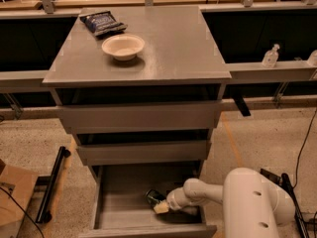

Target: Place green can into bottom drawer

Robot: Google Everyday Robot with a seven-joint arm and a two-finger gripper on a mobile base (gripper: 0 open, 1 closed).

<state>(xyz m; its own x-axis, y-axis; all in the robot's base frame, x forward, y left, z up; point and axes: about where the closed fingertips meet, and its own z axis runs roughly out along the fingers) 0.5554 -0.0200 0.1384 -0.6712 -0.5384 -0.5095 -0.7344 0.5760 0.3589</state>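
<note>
At the left, the bottom drawer [121,202] stands pulled out, its floor bare on that side. The green can [154,198] lies low inside it, right of centre, with our hand [162,207] touching it from the right. We cannot tell whether the hand grips the can or has let go. To do this step well, we should have the can resting on the drawer floor before releasing, then draw back up and rightward (clear of the drawer above) without nudging it.
</note>
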